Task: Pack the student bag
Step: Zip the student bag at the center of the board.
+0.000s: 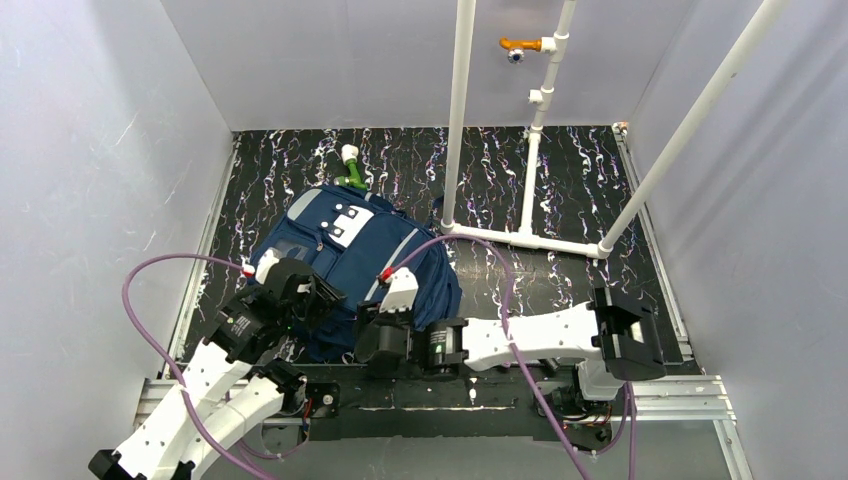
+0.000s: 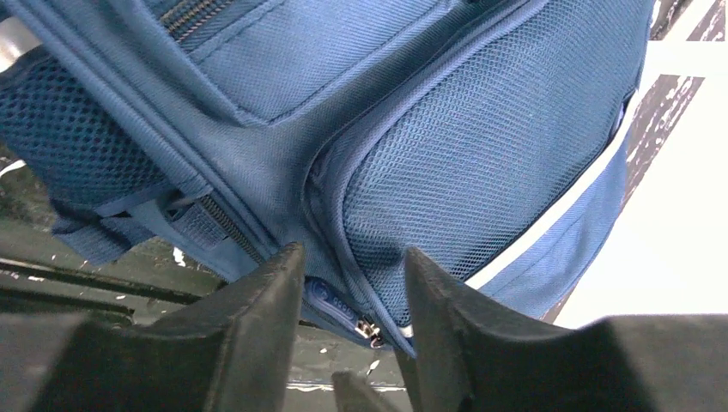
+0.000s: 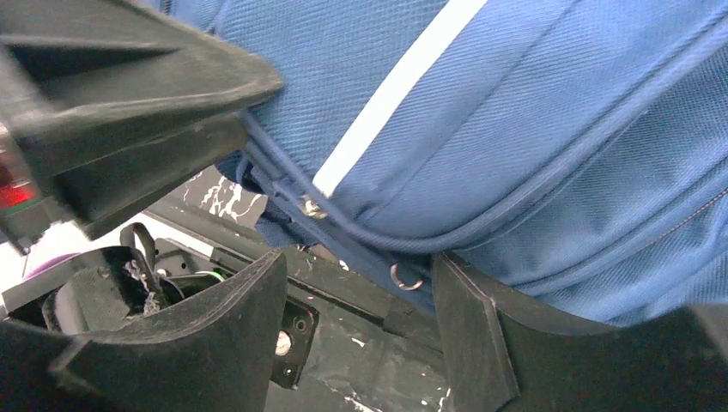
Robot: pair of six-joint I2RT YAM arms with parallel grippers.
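Navy-blue student bag (image 1: pixel 345 255) lies flat on black speckled tabletop (image 1: pixel 570 190), at near edge by both arms. Left gripper (image 2: pixel 353 253) straddles bag's corner seam, jaws parted; clamped or not, cannot tell. Right gripper (image 3: pixel 356 257) released, jaws apart at bag's edge.

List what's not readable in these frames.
- Near edge of the student bag: top view, covered by the left tool and right tool.
- Bag contents: no view shows the inside.
- Grip of the left tool: left wrist view, a bag corner sits between the fingers; pinched or not is unclear.
- Green-and-white item behind the bag: top view, too small, partly hidden by the bag.
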